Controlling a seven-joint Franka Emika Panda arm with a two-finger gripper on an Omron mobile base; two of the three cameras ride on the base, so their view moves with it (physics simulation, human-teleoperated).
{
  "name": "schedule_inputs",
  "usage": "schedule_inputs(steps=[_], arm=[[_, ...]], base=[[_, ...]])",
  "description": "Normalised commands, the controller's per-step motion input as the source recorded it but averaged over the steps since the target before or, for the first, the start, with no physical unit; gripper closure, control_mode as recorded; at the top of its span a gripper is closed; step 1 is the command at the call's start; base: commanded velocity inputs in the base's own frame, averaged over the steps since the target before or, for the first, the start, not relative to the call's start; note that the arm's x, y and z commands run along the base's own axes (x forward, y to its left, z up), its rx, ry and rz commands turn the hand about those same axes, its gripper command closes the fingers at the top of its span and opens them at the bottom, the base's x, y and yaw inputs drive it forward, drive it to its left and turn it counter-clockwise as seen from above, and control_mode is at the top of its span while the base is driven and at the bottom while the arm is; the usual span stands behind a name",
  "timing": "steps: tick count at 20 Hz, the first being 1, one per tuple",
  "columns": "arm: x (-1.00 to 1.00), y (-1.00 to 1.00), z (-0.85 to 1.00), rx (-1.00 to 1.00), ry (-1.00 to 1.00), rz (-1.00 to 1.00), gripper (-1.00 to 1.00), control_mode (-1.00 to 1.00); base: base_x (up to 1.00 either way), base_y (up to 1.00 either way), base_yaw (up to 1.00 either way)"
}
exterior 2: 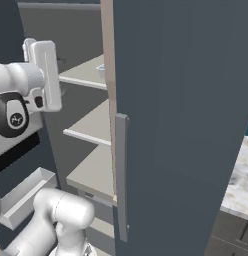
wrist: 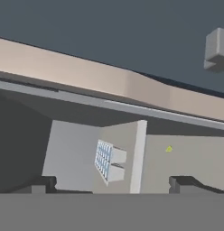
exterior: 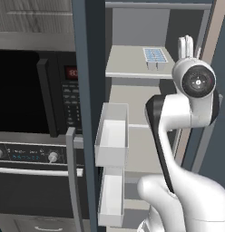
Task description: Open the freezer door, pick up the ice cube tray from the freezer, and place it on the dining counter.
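Note:
The freezer door (exterior: 89, 90) stands swung open, its edge toward me, with two white bins (exterior: 112, 136) on its inner side. Inside the freezer (exterior: 137, 27) the pale blue ice cube tray (exterior: 155, 56) lies on the upper shelf (exterior: 128, 63), near the shelf's right front. My gripper (exterior: 186, 45) hovers just right of the tray at about shelf height, apart from it. In the hand view the tray (wrist: 105, 160) appears ahead between the two spread fingertips (wrist: 186, 184); the gripper (wrist: 113, 185) is open and holds nothing. A corner of the marble dining counter (exterior 2: 241, 180) shows at the far right.
A black microwave (exterior: 23, 90) and an oven panel with knobs (exterior: 32, 154) lie left of the open door. The plain closed door (exterior 2: 171, 125) with its grey handle (exterior 2: 121, 175) stands close on the right of the arm. Lower freezer shelves (exterior 2: 93, 170) are bare.

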Motion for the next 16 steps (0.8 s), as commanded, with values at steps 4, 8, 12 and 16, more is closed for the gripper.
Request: schedule_inputs(steps=[4, 8, 12, 16], arm=[[0.31, 0.00, 0.00, 0.06, 0.00, 0.00, -1.00, -1.00], [0.36, 0.00, -0.09, 0.03, 0.00, 0.00, -1.00, -1.00], [0.30, 0.00, -0.24, 0.01, 0.00, 0.00, -1.00, -1.00], [0.30, 0.00, -0.17, 0.00, 0.00, 0.00, -1.00, -1.00]], base=[[0.00, 0.00, 0.00], [0.00, 0.00, 0.00], [0.00, 0.00, 0.00], [0.00, 0.00, 0.00]])
